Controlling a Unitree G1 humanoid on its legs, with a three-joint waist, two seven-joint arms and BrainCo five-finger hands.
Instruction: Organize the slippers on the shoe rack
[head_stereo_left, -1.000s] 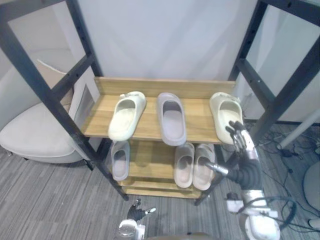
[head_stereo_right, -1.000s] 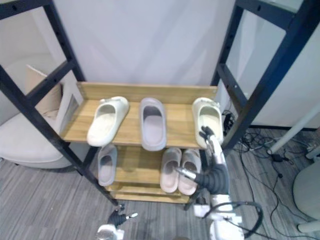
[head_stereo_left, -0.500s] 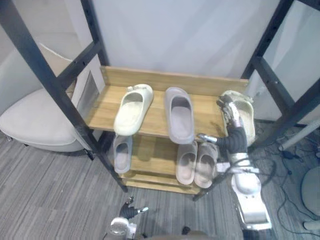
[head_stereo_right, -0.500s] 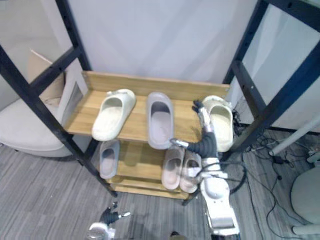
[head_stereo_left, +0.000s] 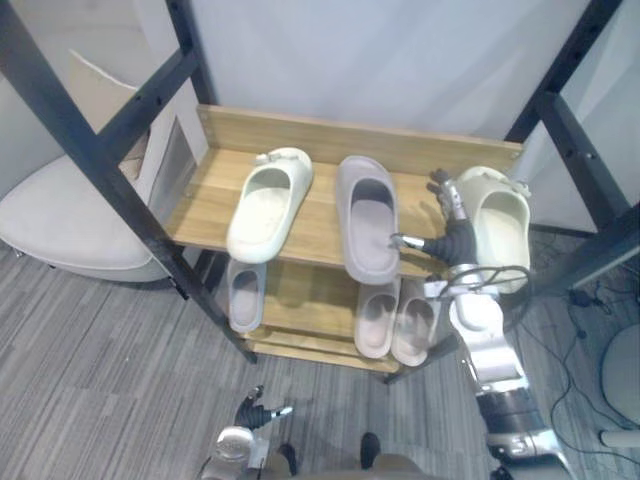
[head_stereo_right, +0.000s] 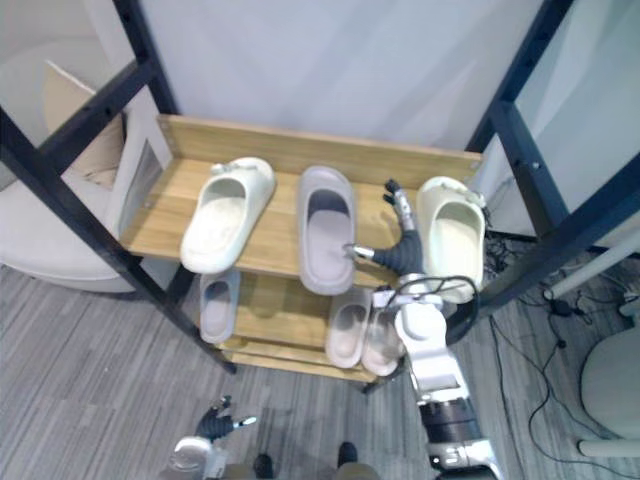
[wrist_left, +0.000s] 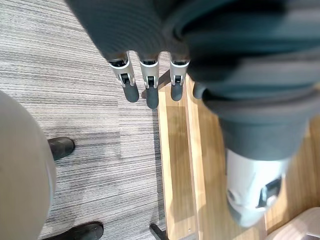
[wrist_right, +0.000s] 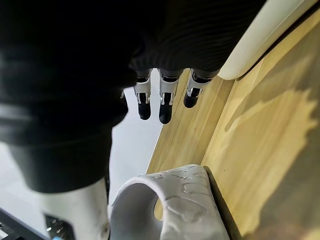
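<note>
Three slippers lie on the wooden top shelf (head_stereo_left: 315, 215): a cream one (head_stereo_left: 268, 203) at the left, a grey one (head_stereo_left: 368, 218) in the middle and a second cream one (head_stereo_left: 504, 226) at the right. My right hand (head_stereo_left: 452, 232) is moving above the shelf in the gap between the grey slipper and the right cream slipper, fingers (wrist_right: 165, 102) straight and holding nothing, thumb stretched toward the grey slipper (wrist_right: 172, 210). My left hand (head_stereo_left: 255, 412) hangs low near the floor in front of the rack, its fingers (wrist_left: 150, 85) straight and empty.
On the lower shelf lie one grey slipper (head_stereo_left: 245, 295) and a pink pair (head_stereo_left: 395, 318). Black metal frame posts (head_stereo_left: 120, 190) flank the rack on both sides. A beige cushion (head_stereo_left: 70, 225) sits to the left, and cables (head_stereo_left: 585, 300) trail on the floor at the right.
The camera has shifted. My right hand has gone from the heel of the right cream slipper leftward into the gap beside the grey slipper.
</note>
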